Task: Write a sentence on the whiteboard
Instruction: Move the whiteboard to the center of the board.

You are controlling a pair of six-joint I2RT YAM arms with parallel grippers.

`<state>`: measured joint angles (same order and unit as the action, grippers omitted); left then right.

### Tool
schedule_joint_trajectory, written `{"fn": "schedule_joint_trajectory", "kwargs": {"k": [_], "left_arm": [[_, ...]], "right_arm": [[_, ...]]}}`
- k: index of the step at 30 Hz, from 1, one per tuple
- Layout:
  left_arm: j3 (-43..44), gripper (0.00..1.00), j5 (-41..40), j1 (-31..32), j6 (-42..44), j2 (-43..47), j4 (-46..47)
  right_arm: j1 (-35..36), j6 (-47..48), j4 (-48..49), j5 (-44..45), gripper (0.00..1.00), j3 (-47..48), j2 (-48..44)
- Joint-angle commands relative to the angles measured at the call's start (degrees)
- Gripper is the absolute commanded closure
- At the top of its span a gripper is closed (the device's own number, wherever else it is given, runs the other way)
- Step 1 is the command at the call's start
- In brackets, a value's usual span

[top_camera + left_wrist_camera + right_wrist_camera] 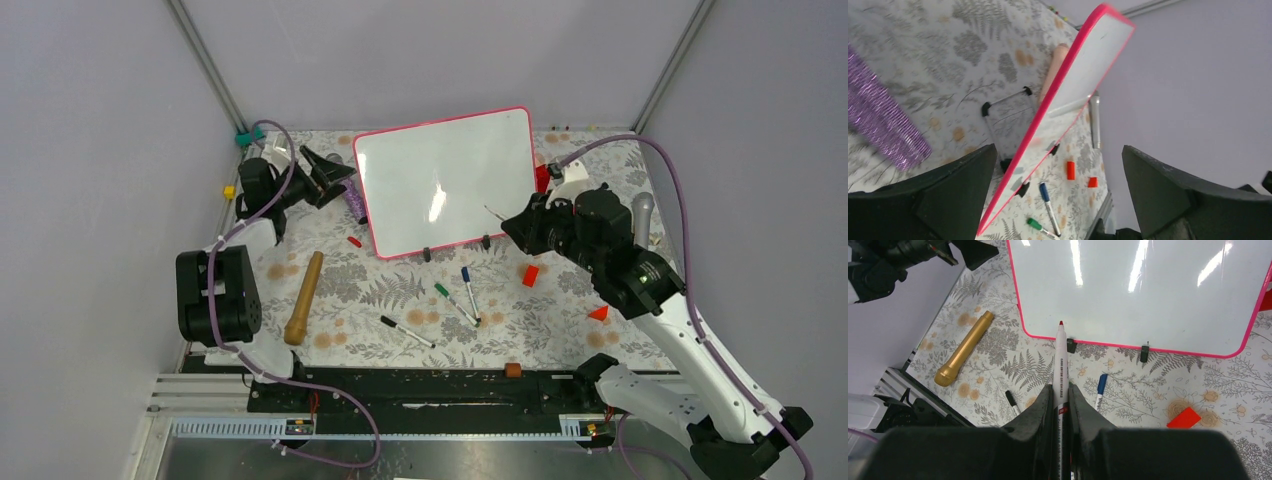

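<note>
Two robot arms reach over a table [400, 290] with a leafy cloth on it. The whiteboard [445, 180] stands at the back of the table, in the middle, and leans back. It has a pink-red frame and two little black clips [427, 253] on its bottom edge. Its face is white and shiny, with bright spots of light.

The right claw [515, 222] is squeezed tight on a marker [493, 212] with a red tip. The marker points at the board, low on its right part. I cannot tell if the tip touches.

The left claw [335, 168] is spread wide and holds nothing. It hangs just beside the board's left edge, near a sparkly purple tube [356, 205].

In front of the board lie a blue pen [469, 283], a green pen [452, 300] and a black pen [406, 331]. A gold-brown stick [304, 297] lies to the left. Two red blocks [530, 275] lie to the right.
</note>
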<state>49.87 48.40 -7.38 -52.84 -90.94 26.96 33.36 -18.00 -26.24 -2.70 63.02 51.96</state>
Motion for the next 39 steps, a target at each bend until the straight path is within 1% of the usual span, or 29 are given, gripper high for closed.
{"fn": "schedule_joint_trajectory", "kwargs": {"k": [1,3,5,8,10,13,15,20,22,24,28,32,35,39], "left_arm": [[9.94,0.01,14.45,-0.56,-7.08,-5.30,4.12],[11.04,0.01,18.05,-1.10,-13.37,-7.46,12.36],[13.25,0.01,20.56,-2.12,-18.07,-10.03,18.07],[16.86,0.01,22.30,-3.75,-25.39,-15.76,27.10],[16.75,0.01,21.59,-4.56,-32.23,-19.09,37.28],[16.67,0.01,19.07,-4.80,-45.19,-25.31,55.95],[17.20,0.01,18.53,-4.70,-45.75,-27.16,56.66],[15.20,0.01,16.85,-4.57,-39.68,-26.05,56.29],[15.48,0.01,17.38,-3.93,-42.37,-26.76,55.81],[16.60,0.01,20.11,-2.48,-45.19,-28.07,56.62],[14.98,0.01,21.76,-1.19,-44.27,-28.85,56.71],[13.53,0.01,21.57,-0.78,-39.93,-27.13,56.77],[10.40,0.02,20.72,-0.38,-32.66,-25.05,56.87],[8.37,0.02,20.24,-0.29,-27.66,-23.45,56.82]], "right_arm": [[-0.14,0.12,3.11,-1.38,1.00,-0.28,-2.15],[-0.14,0.08,3.06,-1.70,1.00,-0.27,-2.75],[-0.14,-0.08,3.10,-1.84,1.00,-0.27,-3.14],[-0.15,-0.33,3.50,-2.08,1.00,-0.55,-3.87],[-0.14,-0.40,3.80,-2.05,1.00,-0.79,-4.30],[-0.14,-0.19,3.74,-1.41,1.00,-0.91,-4.53],[-0.15,0.00,3.87,-0.75,1.00,-1.06,-4.53],[-0.14,-0.11,4.38,0.29,1.00,-0.90,-3.71],[-0.14,-0.26,4.59,0.49,1.00,-0.68,-3.11],[-0.14,-0.44,4.93,0.50,1.00,-0.42,-2.60],[-0.14,-0.83,5.51,0.58,1.00,-0.33,-1.92],[-0.15,-0.85,5.64,0.49,1.00,-0.45,-1.31],[-0.14,-0.68,5.67,0.49,1.00,-0.58,-1.09],[-0.14,-0.48,5.68,0.72,1.00,-0.79,-0.87]]}}
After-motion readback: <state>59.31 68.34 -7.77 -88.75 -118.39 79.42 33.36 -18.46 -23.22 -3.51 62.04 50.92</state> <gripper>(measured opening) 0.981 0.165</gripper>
